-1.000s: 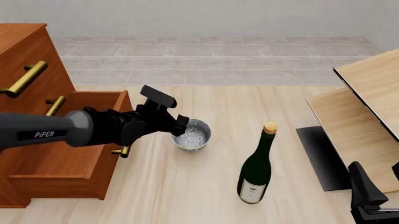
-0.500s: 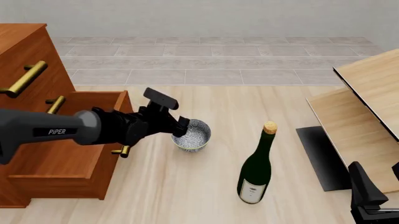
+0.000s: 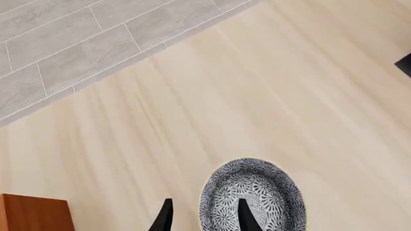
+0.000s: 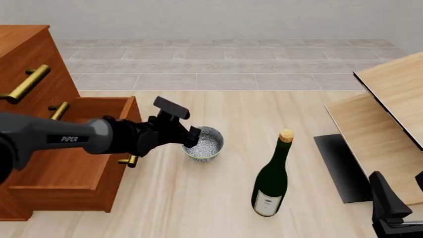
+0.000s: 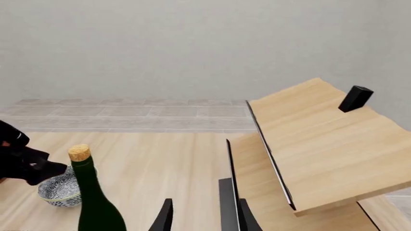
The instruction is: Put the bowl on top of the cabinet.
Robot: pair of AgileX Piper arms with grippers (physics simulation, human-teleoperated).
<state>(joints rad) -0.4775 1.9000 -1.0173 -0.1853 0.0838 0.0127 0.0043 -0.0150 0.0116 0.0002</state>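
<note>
Straddling the bowl's [image 4: 203, 143] rim, left gripper [image 3: 202, 219] parted, white with blue-grey speckled florals, upright on table.

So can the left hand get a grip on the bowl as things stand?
Probably yes. The left hand is already at the bowl, its fingers straddling the near rim, one inside and one outside, and nothing blocks it.

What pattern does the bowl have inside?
The bowl shows a dense blue-grey floral speckle on white, clearest in the left wrist view.
</note>
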